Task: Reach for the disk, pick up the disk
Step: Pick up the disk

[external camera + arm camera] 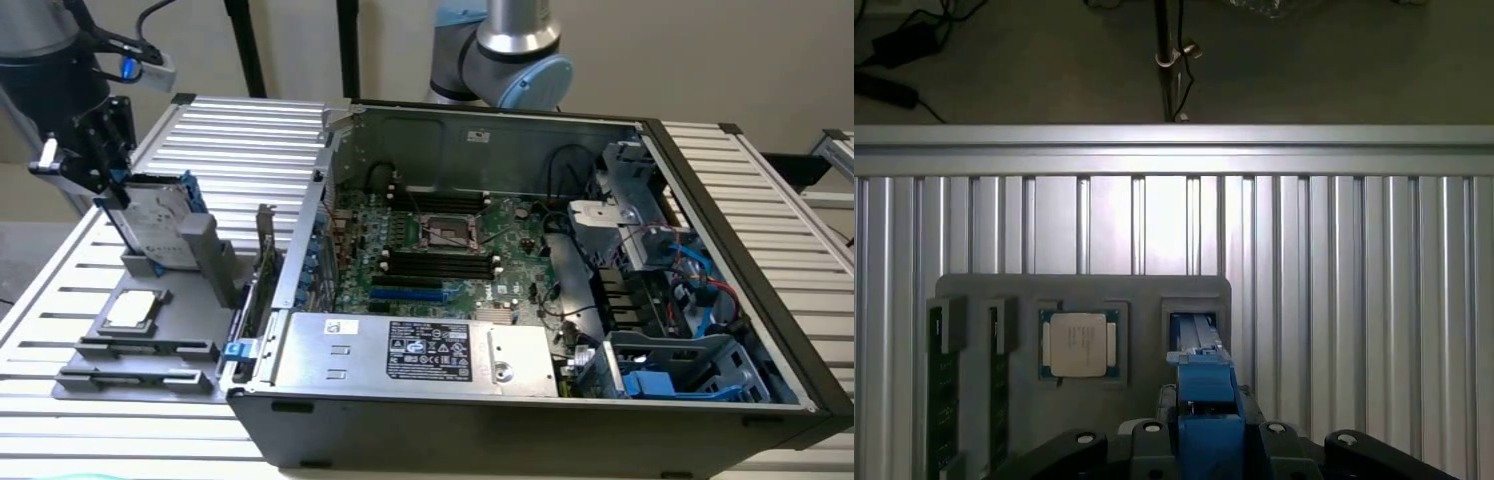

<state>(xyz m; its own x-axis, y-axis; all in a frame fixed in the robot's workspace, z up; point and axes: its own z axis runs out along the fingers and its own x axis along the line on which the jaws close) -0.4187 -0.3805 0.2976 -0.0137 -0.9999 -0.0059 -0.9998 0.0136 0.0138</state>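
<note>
The arm [43, 50] hangs at the exterior view's left, its tool [100, 168] tipped over a grey holder [187, 375] on the counter [254, 130]. The disk [151, 215] (silver, white label, blue rails) stands on edge in a holder slot. The tool straddles its top end; whether it is clamped there cannot be told.

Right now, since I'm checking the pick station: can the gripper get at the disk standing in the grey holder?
Probably yes. The gripper sits at the top edge of the disk, which stands upright in the grey holder, with nothing between them. The chip lies apart in its own pocket.
</note>
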